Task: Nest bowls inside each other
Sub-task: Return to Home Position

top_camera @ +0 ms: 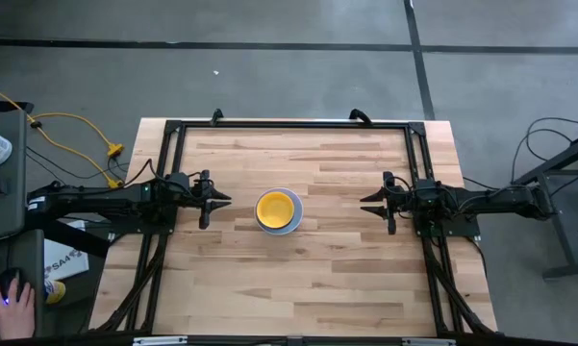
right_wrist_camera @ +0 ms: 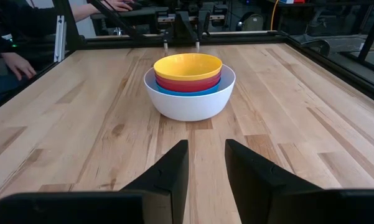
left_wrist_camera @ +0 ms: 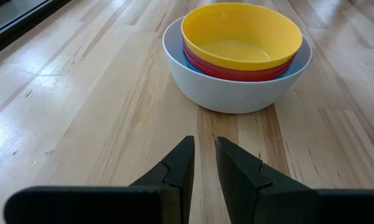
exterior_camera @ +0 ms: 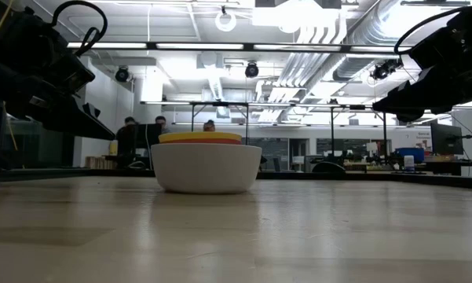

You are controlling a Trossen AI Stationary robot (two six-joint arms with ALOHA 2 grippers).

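The bowls form one nested stack at the centre of the tabletop [top_camera: 298, 288], midway between the two arms. The white bowl [left_wrist_camera: 236, 93] is outermost and rests upright on the wood. Inside it sits the blue bowl [right_wrist_camera: 174, 90], of which only a thin strip of rim shows. The red bowl [left_wrist_camera: 236, 71] sits inside the blue one, and the yellow bowl [left_wrist_camera: 236, 37] is innermost and highest (its rim stands above the white rim in the low view). A purple bowl cannot be made out in any view.

The left tool [top_camera: 226, 200] hovers above the tabletop to the left of the stack, clear of it and pointing toward it. Its fingers stand a narrow gap apart and hold nothing. The right tool [top_camera: 364, 204] mirrors it on the right side of the stack, also clear of it. Its fingers are likewise parted by a narrow gap, holding nothing.

Off the tabletop, beyond the left arm, a person's hand [top_camera: 14, 303] rests on a mouse.
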